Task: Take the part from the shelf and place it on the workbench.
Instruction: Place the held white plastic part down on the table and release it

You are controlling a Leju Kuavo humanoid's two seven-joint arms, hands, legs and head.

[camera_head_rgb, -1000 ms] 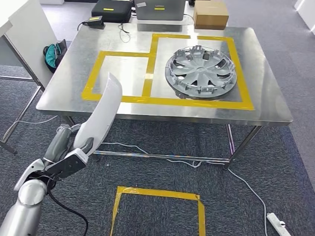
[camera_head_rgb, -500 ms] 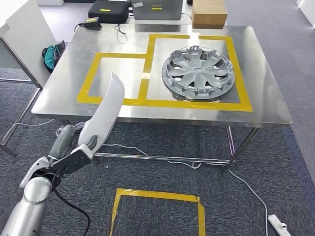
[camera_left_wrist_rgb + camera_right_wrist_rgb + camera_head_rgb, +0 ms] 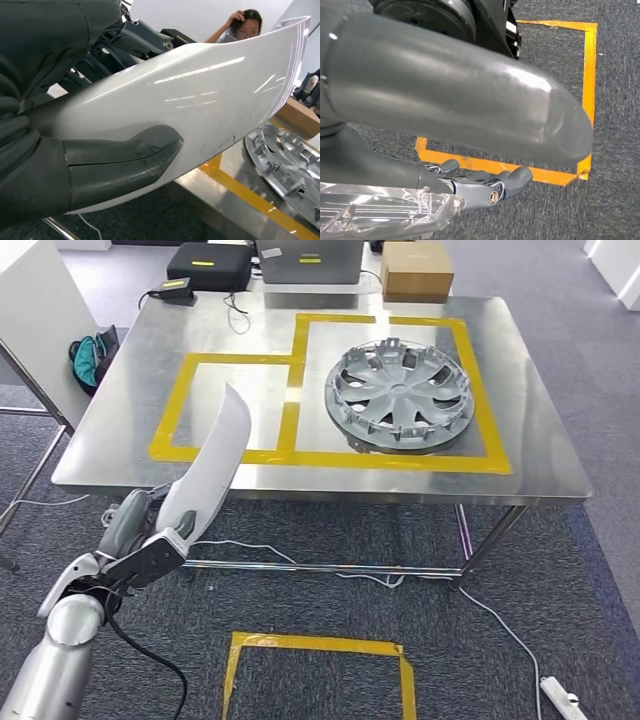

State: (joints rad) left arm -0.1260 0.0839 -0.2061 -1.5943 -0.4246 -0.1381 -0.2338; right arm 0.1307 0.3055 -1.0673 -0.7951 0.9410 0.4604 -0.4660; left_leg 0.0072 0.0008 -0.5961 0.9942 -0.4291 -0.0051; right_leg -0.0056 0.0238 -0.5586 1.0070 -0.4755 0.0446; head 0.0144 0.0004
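Before the workbench [image 3: 106, 455], left hand [image 3: 143, 540] grips white part [image 3: 215, 455]

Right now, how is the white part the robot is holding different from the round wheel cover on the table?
The white part is long, curved and smooth; the wheel cover is round with spokes and holes. The white part is glossy white, the wheel cover silver-grey. The white part is held up by the left robot hand; the wheel cover lies flat on the table.

Glossy white plastic part [image 3: 215, 457], smooth, faintly scuffed near one end. Brushed, softly reflective metal worktop [image 3: 528, 440] with yellow tape lines [image 3: 290, 400]. Silver plastic-looking wheel cover [image 3: 400, 395], satin finish. Cardboard box [image 3: 416, 270], matt. Dark, rough carpet floor [image 3: 317, 590].
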